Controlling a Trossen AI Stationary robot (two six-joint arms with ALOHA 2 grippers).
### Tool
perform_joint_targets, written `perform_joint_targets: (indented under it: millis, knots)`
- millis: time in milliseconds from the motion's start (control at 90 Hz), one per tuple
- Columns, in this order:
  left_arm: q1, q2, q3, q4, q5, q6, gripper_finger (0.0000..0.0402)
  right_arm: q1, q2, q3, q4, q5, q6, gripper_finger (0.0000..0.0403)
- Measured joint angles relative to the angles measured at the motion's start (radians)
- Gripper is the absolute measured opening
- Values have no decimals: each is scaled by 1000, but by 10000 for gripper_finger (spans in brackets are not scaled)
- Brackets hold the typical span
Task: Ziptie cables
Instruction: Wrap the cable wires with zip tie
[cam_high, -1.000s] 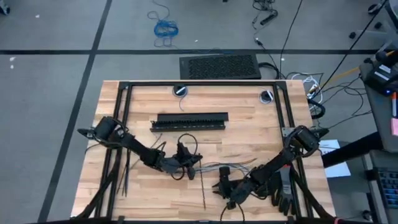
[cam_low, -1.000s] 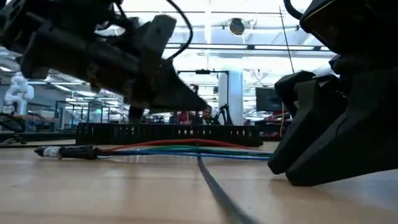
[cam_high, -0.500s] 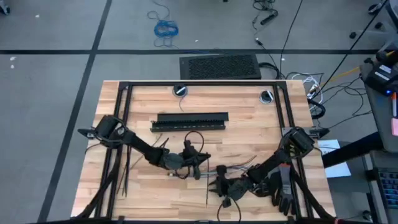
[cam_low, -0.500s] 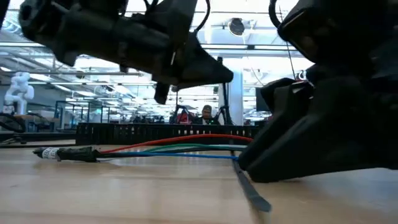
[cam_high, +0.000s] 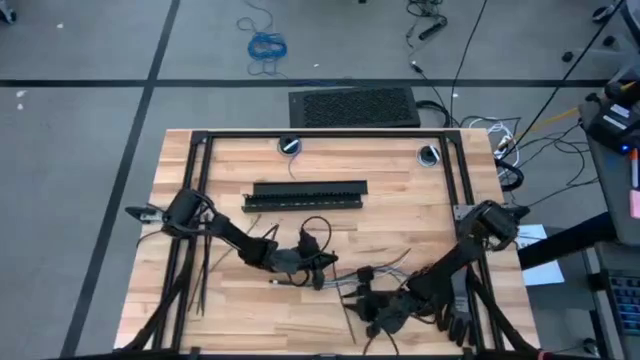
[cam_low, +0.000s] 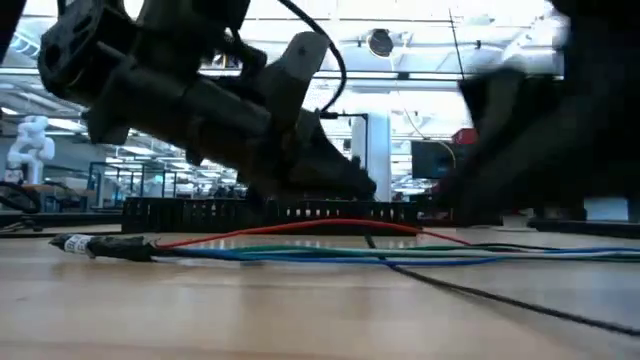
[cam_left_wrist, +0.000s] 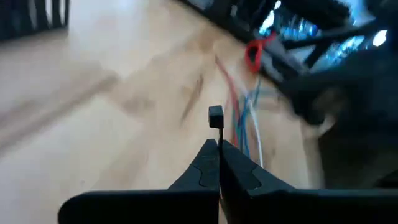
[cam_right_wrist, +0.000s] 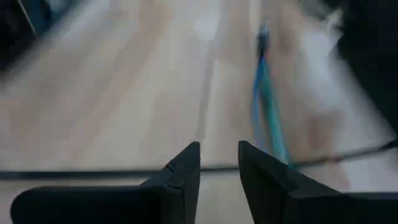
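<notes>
Two grippers are at work on the near side of the long black bar (cam_high: 305, 193), which I take as my landmark on the wooden table (cam_high: 420, 205). My left gripper (cam_left_wrist: 217, 144) is pressed together on one ziptie (cam_left_wrist: 215, 115); its small square head stands up just above my fingertips, and in the low view the thin strip seems to trail away over the wood toward the camera. This gripper hangs just in front of the middle of the bar. My right gripper (cam_right_wrist: 219, 149) is parted, with a clear gap between the fingers and nothing inside it; it is farther from the bar, in front of the bar's right end. The cables (cam_low: 300, 250) lie flat on the table in front of the bar, between the bar and my right gripper, with their dark joined end (cam_low: 105, 245) toward the bar's left end and the coloured wires running out toward its right end. I judge that I am at the step of catching the tail of the ziptie that lies under the bundle, and that no loop is closed around the wires yet. The next move, I think, asks me to catch the free tail with the right gripper and guide it into the head. The tail is thin and the head small, so the aim must be careful.
</notes>
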Motion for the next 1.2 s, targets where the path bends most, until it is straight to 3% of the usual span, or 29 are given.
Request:
perform_joint_targets:
  millis: [267,600,811,989,1200]
  knots:
    - [9,-6,2,2,54,-2,0,33,9,-2,-197,-128,270,100]
    - [17,-6,2,-41,53,-1,0,38,28,-1,-148,-106,223,100]
    - [26,-6,2,-6,53,88,0,-69,28,1,-160,-86,27,100]
    - [12,-6,2,29,91,174,0,-218,19,0,-219,-7,-10,100]
    - [-23,-6,2,113,92,364,0,-334,-78,-2,-258,-162,-7,100]
